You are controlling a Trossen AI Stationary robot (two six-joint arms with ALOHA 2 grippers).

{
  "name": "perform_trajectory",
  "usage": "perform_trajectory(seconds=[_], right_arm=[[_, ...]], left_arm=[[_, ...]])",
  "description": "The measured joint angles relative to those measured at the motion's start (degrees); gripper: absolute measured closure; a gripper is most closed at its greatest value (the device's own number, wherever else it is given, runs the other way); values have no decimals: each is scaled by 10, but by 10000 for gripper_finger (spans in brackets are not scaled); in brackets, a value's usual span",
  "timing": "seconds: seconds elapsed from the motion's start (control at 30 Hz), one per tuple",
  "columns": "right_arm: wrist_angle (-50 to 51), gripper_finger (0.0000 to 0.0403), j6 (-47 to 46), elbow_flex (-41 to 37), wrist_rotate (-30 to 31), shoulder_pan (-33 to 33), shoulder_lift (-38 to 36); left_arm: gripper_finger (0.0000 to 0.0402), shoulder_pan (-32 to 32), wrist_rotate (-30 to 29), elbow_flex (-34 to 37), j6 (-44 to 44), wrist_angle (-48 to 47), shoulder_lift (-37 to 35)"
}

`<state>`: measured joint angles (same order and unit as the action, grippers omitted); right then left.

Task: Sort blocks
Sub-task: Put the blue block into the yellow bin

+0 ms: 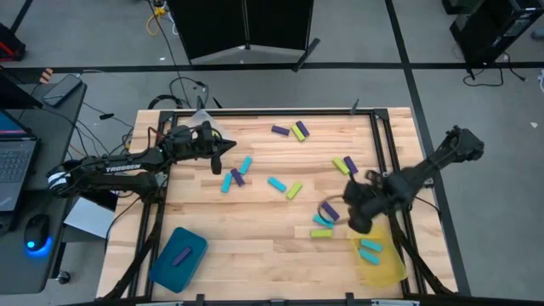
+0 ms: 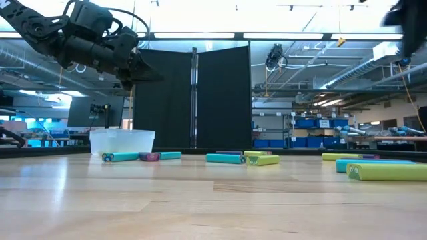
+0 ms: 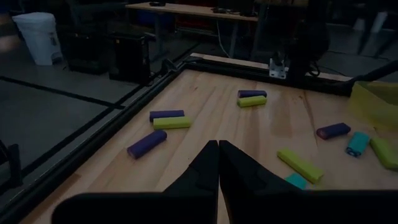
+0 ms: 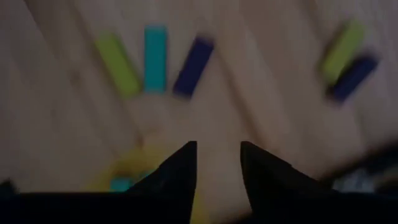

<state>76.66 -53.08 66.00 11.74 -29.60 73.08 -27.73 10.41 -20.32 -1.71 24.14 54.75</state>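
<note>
The right gripper (image 1: 361, 223) hangs over the near right part of the worktop (image 1: 255, 229), at the edge of the yellow tray (image 1: 387, 270). Its fingers (image 4: 180, 168) stand apart with bare wood showing between them, so it carries nothing. Two cyan blocks (image 1: 371, 249) already lie in that tray, which suggests cyan goes there.

The step in hand looks like a fresh pick. The closest pieces are the small cluster (image 1: 321, 226) just beside the gripper: a yellow-green block, a cyan one and a purple one lying close together. To do it well, the gripper should come down straight over one block, fingers across its short side, and lift clear before swinging, since the neighbours are near enough to be knocked.

The left gripper (image 1: 228, 149) waits above the far left of the worktop, fingers pressed together and empty.

Other blocks (image 1: 289, 130) lie scattered along the far edge and in the middle. A teal tray (image 1: 178, 257) sits near left, and a clear tray (image 2: 122, 141) is at the far edge.
</note>
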Motion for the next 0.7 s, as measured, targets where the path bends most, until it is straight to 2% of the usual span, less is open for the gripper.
perform_trajectory(seconds=[0.17, 0.33, 0.5, 0.7], right_arm=[[-154, 312, 201, -71, 2, 114, -20], [-346, 340, 352, -163, -52, 223, -12], [-484, 347, 440, -224, -90, 295, 15], [-521, 333, 468, -229, -99, 335, 43]], left_arm=[[383, 1, 44, 0, 0, -1, 0], [383, 14, 67, 0, 16, -1, 0], [383, 39, 86, -15, 51, -41, 0], [383, 59, 59, -62, 65, -169, 0]])
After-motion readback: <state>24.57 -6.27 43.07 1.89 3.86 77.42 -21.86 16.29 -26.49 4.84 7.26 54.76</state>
